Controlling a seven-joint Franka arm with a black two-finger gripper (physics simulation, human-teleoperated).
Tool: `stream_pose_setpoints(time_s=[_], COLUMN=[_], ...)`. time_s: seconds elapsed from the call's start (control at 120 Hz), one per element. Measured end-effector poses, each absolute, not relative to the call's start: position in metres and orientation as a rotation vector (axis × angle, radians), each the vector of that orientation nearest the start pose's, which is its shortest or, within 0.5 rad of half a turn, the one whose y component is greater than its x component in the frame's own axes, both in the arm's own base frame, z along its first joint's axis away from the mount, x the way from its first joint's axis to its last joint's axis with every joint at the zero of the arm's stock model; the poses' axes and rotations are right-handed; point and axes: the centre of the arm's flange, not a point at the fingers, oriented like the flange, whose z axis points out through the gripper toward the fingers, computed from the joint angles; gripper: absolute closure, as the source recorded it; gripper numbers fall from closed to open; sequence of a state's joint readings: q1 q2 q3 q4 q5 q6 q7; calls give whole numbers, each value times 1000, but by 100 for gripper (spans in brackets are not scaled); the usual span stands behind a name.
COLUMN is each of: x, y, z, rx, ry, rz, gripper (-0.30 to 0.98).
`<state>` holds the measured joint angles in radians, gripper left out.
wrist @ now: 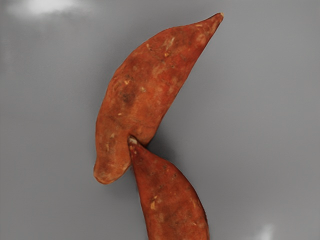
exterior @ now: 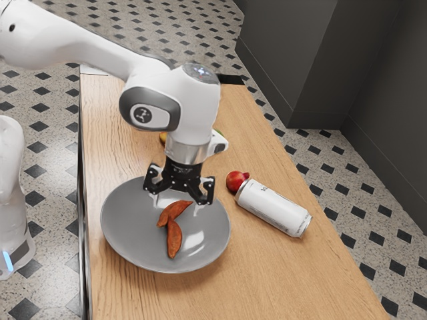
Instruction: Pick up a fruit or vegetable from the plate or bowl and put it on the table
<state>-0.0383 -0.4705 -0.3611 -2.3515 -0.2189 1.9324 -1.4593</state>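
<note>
My gripper (exterior: 177, 204) is over the grey plate (exterior: 127, 230) in the exterior view, its two fingers spread wide and nothing held. Two reddish-orange sweet potatoes lie on the plate, meeting at their ends. One sweet potato (exterior: 178, 209) is under the gripper; the other sweet potato (exterior: 174, 240) points toward the exterior view's bottom. In the wrist view the first sweet potato (wrist: 145, 90) spans the middle, and the tip of the second sweet potato (wrist: 172, 200) touches it. The grey plate (wrist: 260, 125) surrounds both.
A white can (exterior: 273, 208) lies on its side on the wooden table (exterior: 273, 273), right of the plate in the exterior view, with a red round fruit (exterior: 235, 181) at its end. A yellowish item (exterior: 163, 139) is partly hidden behind the arm.
</note>
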Motion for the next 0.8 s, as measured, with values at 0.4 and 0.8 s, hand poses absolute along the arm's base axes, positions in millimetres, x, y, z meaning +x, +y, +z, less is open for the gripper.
stream_pose_setpoints(time_s=[0.4,0.8], x=[372,382], y=[-199,-200], z=[471,440], rx=[-2678,-2669], ry=[-1771,-1797], rz=[47,99], gripper=[0,0])
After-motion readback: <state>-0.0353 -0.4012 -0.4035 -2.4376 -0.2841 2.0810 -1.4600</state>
